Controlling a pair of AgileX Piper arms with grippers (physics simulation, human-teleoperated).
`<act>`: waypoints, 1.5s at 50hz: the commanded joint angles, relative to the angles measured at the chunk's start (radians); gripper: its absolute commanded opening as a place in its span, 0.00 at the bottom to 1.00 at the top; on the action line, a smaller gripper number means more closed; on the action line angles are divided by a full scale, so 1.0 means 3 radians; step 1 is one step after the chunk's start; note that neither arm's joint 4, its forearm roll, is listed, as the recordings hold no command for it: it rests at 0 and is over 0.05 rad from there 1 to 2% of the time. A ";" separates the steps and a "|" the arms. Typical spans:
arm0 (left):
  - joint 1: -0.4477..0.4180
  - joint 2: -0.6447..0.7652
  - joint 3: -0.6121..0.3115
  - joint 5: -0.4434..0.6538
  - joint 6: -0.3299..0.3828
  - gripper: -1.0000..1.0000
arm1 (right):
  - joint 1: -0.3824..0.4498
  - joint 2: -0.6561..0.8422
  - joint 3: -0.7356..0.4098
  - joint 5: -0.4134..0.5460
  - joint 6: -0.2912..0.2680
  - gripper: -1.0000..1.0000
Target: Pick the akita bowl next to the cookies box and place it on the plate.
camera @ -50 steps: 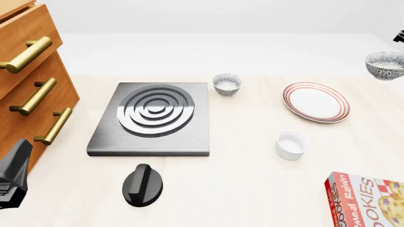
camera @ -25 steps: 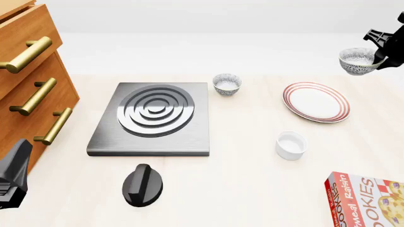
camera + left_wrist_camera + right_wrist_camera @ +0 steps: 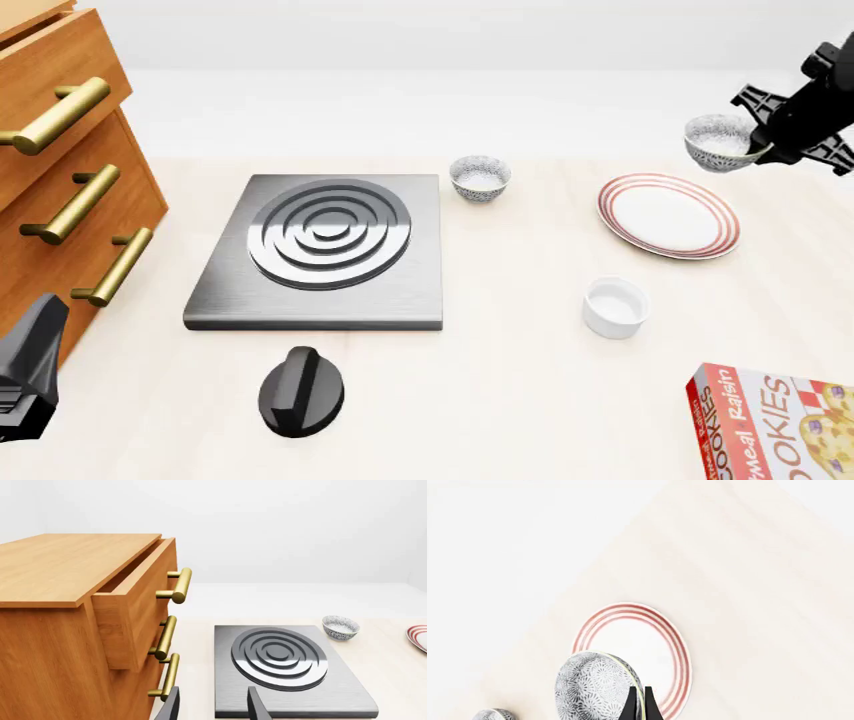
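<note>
My right gripper (image 3: 763, 150): pinched tight on the rim of the akita bowl (image 3: 719, 141), fingers almost touching with only the thin wall between them.
Akita bowl: lifted clear of the table, tilted, up past the far right rim of the plate (image 3: 667, 215); nothing inside it that I can see.
Plate: flat on the table, red rings at the rim, nothing on it.
Twin bowl (image 3: 481, 178): upright just beyond the stove plate's (image 3: 324, 250) far right corner, white inside.
White cup (image 3: 615, 307): near side of the plate, upright, looks bare inside.
My left gripper (image 3: 212, 707): parted, gripping nothing, low at the near left by the drawers (image 3: 67, 170).
Top drawer (image 3: 137, 600): pulled partly out; I cannot see its contents.
Surface: pale wood table (image 3: 534, 400), white wall behind.
Black knob (image 3: 302, 391): in front of the stove plate.
Cookies box (image 3: 774, 420): near right corner, reads "COOKIES" and "Oatmeal Raisin", partly cut off.
</note>
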 commanded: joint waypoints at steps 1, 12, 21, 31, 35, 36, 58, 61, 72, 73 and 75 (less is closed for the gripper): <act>0.0000 0.0000 0.0000 0.0000 0.0000 1.00 | 0.0019 0.0014 0.0196 -0.0286 0.0092 0.00; 0.0000 0.0000 0.0000 0.0000 0.0000 1.00 | 0.0095 0.0032 0.0359 -0.0498 0.0237 0.00; 0.0000 0.0000 0.0000 0.0000 0.0000 1.00 | 0.0123 0.0077 0.0407 -0.0586 0.0280 0.00; 0.0000 0.0000 0.0000 0.0000 0.0000 1.00 | 0.0141 0.0136 0.0406 -0.0633 0.0265 0.00; 0.0000 0.0000 0.0000 0.0000 0.0000 1.00 | 0.0153 0.0168 0.0413 -0.0657 0.0258 0.00; 0.0000 0.0000 0.0000 0.0000 0.0000 1.00 | 0.0167 0.0168 0.0425 -0.0674 0.0273 0.00; 0.0000 0.0000 0.0000 0.0000 0.0000 1.00 | 0.0142 0.0305 0.0424 -0.0740 0.0108 0.00; 0.0000 0.0000 0.0000 0.0000 0.0000 1.00 | 0.0147 0.0325 0.0428 -0.0751 0.0096 0.00; 0.0000 0.0000 0.0000 0.0000 0.0000 1.00 | 0.0144 0.0360 0.0447 -0.0801 0.0111 0.00; 0.0000 0.0000 0.0000 0.0000 0.0000 1.00 | 0.0139 0.0368 0.0444 -0.0801 0.0103 0.00; 0.0000 0.0000 0.0000 0.0000 0.0000 1.00 | 0.0152 0.0377 0.0446 -0.0814 0.0115 0.00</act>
